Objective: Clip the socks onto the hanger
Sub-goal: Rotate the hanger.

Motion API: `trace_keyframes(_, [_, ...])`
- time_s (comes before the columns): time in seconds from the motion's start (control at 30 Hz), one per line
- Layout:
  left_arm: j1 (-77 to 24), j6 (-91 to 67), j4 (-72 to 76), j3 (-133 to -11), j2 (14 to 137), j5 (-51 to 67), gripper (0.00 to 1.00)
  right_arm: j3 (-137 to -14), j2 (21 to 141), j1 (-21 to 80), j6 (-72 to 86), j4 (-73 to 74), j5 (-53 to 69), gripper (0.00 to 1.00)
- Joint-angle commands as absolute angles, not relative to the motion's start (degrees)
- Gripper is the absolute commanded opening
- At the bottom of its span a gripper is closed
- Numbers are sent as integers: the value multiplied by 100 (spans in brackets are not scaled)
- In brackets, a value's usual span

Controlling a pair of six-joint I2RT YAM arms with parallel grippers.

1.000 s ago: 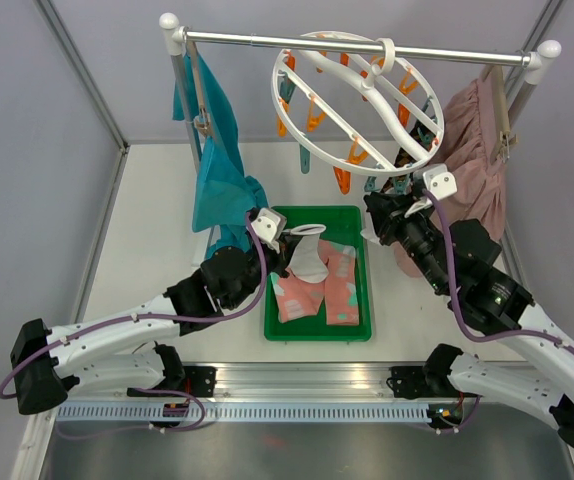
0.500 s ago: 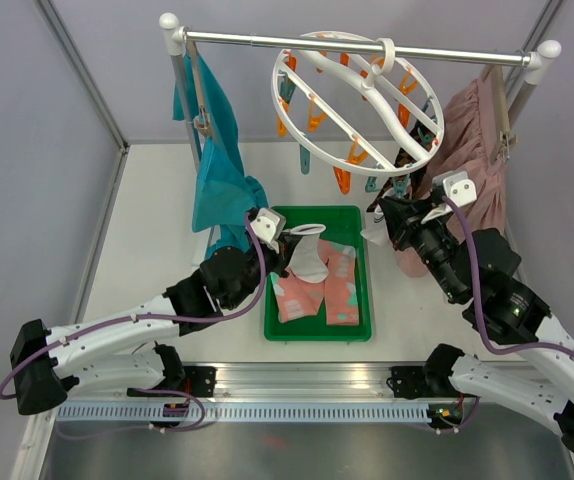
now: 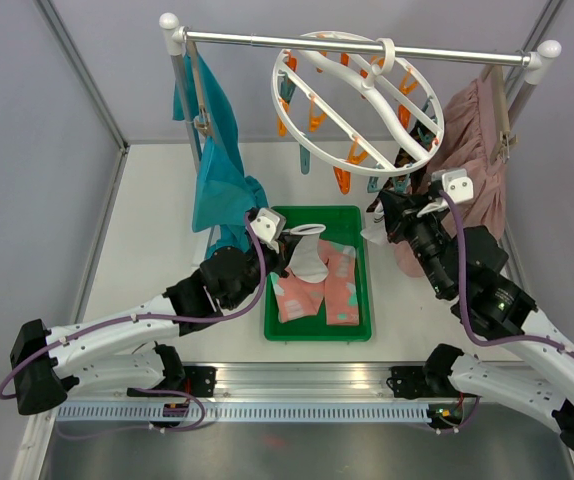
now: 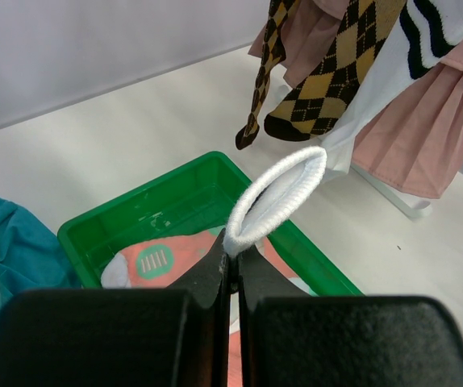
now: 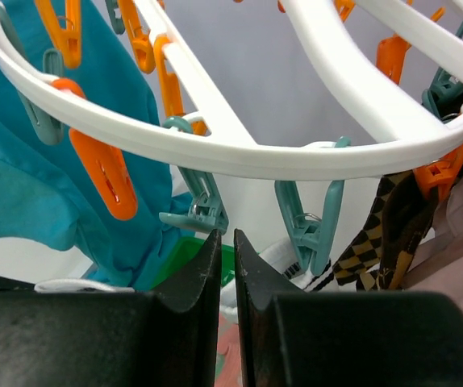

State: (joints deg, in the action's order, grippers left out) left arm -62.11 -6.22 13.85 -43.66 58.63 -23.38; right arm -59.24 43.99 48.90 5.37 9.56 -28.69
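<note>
White ribbed cuff of a sock [image 4: 284, 189] is pinched flat in the left gripper [image 4: 231, 254], jaws clamped on it, held up over the green tray [image 4: 135, 211]. Pink patched socks [image 3: 342, 285] lie in the tray below. The hanger [image 5: 239, 153] hangs tilted from the rail [image 3: 267, 39], between the teal garment [image 3: 217, 180] and the pink skirt [image 3: 477, 130]. Argyle socks [image 4: 336, 72] and a white black-striped sock [image 4: 401, 48] already hang from its clips on the skirt side. The right gripper [image 5: 227, 238] sits just under the ring's rim, its jaws nearly together with a thin slit left and nothing in them. Two teal clips hang directly ahead of it. Against a second ago, the right wrist has shifted slightly toward the skirt. The left arm and its sock are unchanged.
</note>
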Motion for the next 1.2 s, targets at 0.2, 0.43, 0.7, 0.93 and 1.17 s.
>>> trace_keyframes(0.2, [-6187, -712, 1652, -4333, 5766, -2268, 2, -5722, 4271, 4878, 642, 272, -3094, 17])
trace_keyframes(0.43, [-6187, -712, 1661, -4324, 5757, -2276, 2, -5739, 4333, 4869, 712, 141, -2786, 17])
trace_keyframes(0.7, [-6187, -694, 1644, -4324, 5730, -2276, 2, -5783, 4421, 4869, 800, 132, -2532, 17])
trace_keyframes(0.93, [-6187, -694, 1644, -4307, 5739, -2285, 2, -5792, 4465, 4869, 800, 167, -2321, 17])
trace_keyframes(1.17, [-6179, -694, 1652, -4324, 5739, -2276, 2, -5818, 4482, 4869, 730, 167, -2276, 17])
